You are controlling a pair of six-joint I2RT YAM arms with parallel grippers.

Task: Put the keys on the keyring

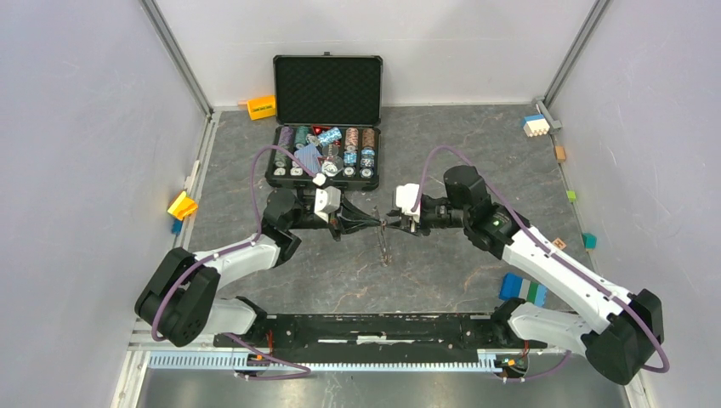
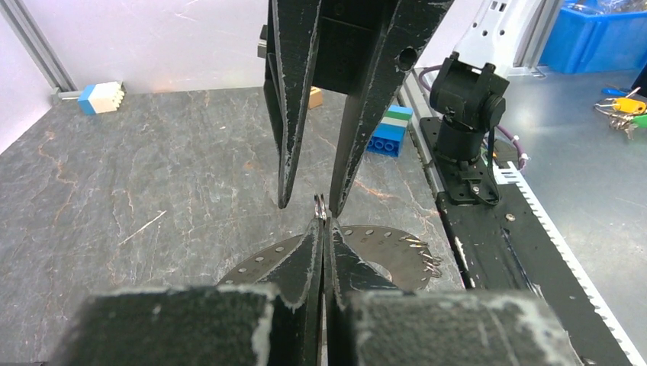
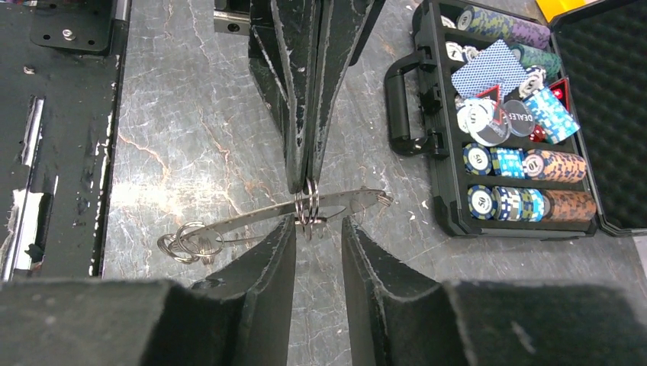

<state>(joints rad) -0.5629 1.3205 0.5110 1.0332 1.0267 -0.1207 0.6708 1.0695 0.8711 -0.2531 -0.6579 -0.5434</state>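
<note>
Closest to the arms is the black rail (image 1: 374, 327), bolted along the edge of the grey table (image 1: 442, 272). A bit past it, over the middle of the table, the two grippers meet tip to tip. The left gripper (image 3: 307, 183) is squeezed tight shut, and it pinches some thin wire loops (image 3: 307, 207). The loops go round the flat grey keyring (image 2: 389, 252), so it hangs under them, up off the table as far as I can see. I can't tell if its low edge touches the table. Small wire rings sit in a little bunch at the end of the keyring nearest the rail. They look hooked on, but they are too small to be sure. The right gripper (image 3: 317, 226) is part way open and holds nothing. It has one finger on each side of the loops, very close, and I can't tell if they touch. I think the job now is for the right gripper to get a good hold right at the loops. It should come in straight and slow, with the loops in the middle of the gap, and then close softly. The loops are thin and slippery, so a fast squeeze might push them aside. The left gripper should keep its tight hold, or the keyring may drop and swing. Far off at the back is the open black case (image 1: 327, 127) full of chips (image 3: 526, 164), and nobody needs to touch it.
</note>
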